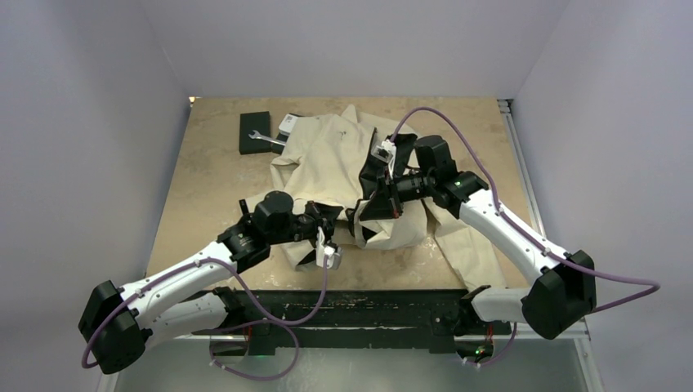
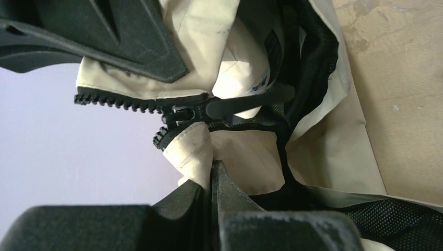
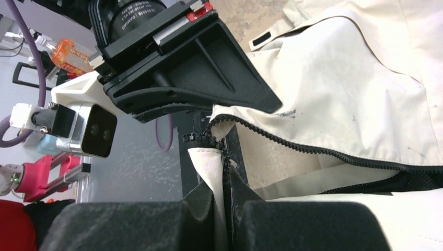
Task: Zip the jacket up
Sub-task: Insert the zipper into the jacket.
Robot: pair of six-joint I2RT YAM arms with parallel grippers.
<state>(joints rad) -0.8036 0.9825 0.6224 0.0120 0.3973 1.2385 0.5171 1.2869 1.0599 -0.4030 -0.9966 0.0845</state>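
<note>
The cream jacket (image 1: 335, 159) lies spread mid-table, its black lining (image 1: 372, 175) showing. Both grippers meet at its lower front edge. My left gripper (image 2: 213, 170) is shut on a cream hem corner beside the end of a zipper row (image 2: 159, 138). Just above it sit the black slider (image 2: 180, 114) and its pull tab (image 2: 245, 102), on the other toothed edge (image 2: 115, 101). My right gripper (image 3: 224, 178) is shut on a fabric edge with zipper teeth. From there an unjoined tooth row (image 3: 313, 150) runs away to the right. In the top view the left gripper (image 1: 340, 219) and right gripper (image 1: 368, 211) nearly touch.
A black box (image 1: 255, 132) with a silver wrench (image 1: 266, 139) on it lies at the back left, next to a small white item (image 1: 288, 123). Bare tan tabletop (image 1: 212, 188) stretches left of the jacket. The table's black front rail (image 1: 351, 306) runs just behind the arm bases.
</note>
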